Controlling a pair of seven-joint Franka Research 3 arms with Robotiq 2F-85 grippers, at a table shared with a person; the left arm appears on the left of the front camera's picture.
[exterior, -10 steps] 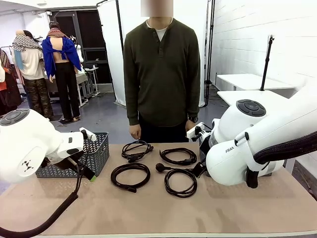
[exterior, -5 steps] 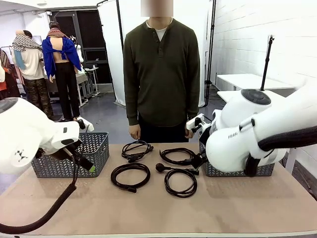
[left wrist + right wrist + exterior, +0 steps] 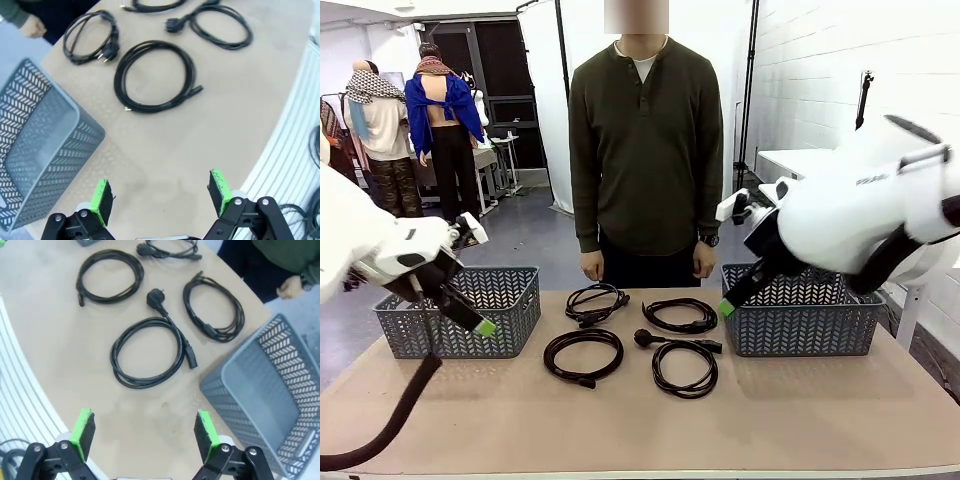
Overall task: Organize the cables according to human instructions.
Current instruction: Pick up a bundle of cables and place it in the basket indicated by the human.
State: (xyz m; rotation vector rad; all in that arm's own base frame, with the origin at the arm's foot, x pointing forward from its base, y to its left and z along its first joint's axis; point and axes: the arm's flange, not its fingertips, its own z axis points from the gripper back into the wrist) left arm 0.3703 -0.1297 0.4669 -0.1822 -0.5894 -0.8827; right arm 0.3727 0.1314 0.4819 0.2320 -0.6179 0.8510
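Grey baskets (image 3: 410,335) flanking four loose cables (image 3: 642,338); left hand (image 3: 161,195) and right hand (image 3: 144,432) wide open, holding nothing.

The front camera sits at the near edge of the worktop (image 3: 620,420), facing the person (image 3: 645,150) across it. Both wrist cameras hang high, looking down past the left pincer (image 3: 160,195) and right pincer (image 3: 145,431). All 3 views share the 4 cables (image 3: 642,338).

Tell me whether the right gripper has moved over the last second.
Yes. The right gripper rose from low over the tabletop to above the height of the right basket.
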